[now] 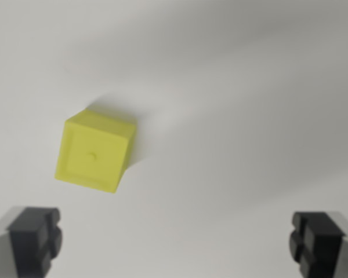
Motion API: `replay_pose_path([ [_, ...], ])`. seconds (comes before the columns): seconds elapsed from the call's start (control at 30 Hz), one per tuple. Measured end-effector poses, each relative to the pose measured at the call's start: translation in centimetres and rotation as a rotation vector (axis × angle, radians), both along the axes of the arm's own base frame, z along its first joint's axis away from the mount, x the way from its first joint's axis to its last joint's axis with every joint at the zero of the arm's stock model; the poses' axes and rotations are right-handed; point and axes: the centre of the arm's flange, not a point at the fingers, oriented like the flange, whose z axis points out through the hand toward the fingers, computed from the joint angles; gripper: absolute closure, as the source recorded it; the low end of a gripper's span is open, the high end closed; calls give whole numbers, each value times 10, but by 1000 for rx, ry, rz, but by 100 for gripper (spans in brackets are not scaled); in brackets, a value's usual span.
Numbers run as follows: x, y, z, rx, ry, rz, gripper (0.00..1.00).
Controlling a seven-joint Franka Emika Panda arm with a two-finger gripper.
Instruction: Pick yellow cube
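Cube, yellow, sits on a pale surface left of centre in the wrist view, turned slightly askew. Gripper jaws stand wide open, dark fingertips at the bottom corners, empty, clear of the cube.

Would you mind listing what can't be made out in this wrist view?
- Cube: its far sides and underside are hidden by its own body; the whole picture is slightly blurred, so the small mark on its top face can't be identified.
- Gripper: only the two fingertips show; the bottom edge cuts off the rest.
- Surface: its edges lie outside the frame.
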Motion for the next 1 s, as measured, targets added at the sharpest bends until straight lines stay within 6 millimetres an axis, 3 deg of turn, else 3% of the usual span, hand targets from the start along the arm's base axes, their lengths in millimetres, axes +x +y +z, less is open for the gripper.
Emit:
replay_pose_path([
  [1.0,2,48,-76,9,6,-172,0],
])
